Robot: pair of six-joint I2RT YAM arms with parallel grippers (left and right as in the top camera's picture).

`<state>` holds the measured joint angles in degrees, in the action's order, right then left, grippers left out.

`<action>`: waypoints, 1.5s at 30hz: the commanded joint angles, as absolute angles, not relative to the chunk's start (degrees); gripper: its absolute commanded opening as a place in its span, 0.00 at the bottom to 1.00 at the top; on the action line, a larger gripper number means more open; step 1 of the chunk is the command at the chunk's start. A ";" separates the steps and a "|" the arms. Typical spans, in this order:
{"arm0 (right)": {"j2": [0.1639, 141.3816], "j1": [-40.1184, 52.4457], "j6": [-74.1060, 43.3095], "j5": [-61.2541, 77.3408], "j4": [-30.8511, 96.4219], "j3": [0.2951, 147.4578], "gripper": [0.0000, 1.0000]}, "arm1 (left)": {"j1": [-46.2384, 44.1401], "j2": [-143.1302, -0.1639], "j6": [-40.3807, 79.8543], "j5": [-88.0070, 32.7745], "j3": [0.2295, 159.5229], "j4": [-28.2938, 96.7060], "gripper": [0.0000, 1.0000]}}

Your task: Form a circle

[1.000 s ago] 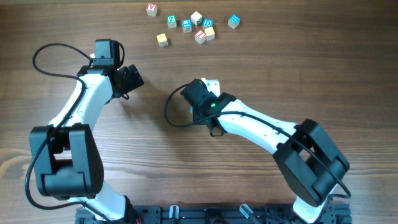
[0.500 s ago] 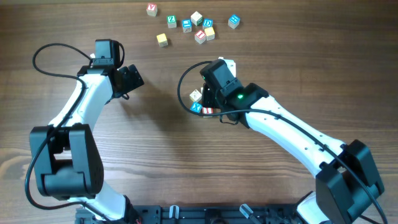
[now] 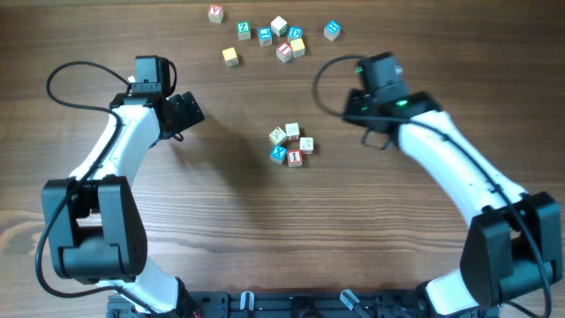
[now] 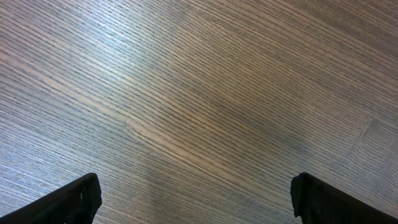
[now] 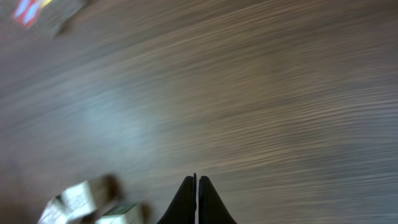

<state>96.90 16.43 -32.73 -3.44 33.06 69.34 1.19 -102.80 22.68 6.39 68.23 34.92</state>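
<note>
Overhead: circle of letter cubes (image 3: 291,145) lies on the tabletop (image 3: 265,221), between and apart from the right end effector (image 5: 196,182), fingers pressed together, and the left end effector (image 3: 187,110), fingers wide apart.

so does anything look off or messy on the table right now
Nothing spilled or damaged. The circle at centre is a tight ring of five cubes, slightly uneven, with cubes turned at different angles. The loose cubes along the far edge lie scattered, apart from it.

Circle (image 3: 305,144) on table (image 3: 221,221) centre, loose cubes (image 3: 266,36) well behind, seemingly scattered apart
</note>
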 commanded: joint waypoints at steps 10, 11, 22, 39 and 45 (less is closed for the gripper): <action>97.67 4.64 -26.94 -1.19 37.69 68.88 0.80 | 1.45 -101.91 23.20 6.94 68.69 34.89 1.00; 97.67 4.64 -26.94 -1.17 38.59 68.86 0.86 | 1.45 -101.91 23.20 6.94 68.69 34.89 1.00; 98.04 4.62 -27.03 -2.52 36.67 68.86 1.00 | 1.45 -101.91 23.20 6.94 68.69 34.89 1.00; 98.04 4.60 -27.05 -13.69 34.50 68.86 1.00 | 1.45 -101.91 23.20 6.96 68.69 34.89 1.00; 98.04 4.60 -27.03 -13.69 34.50 68.86 1.00 | 1.45 -101.91 23.20 6.94 68.69 34.89 1.00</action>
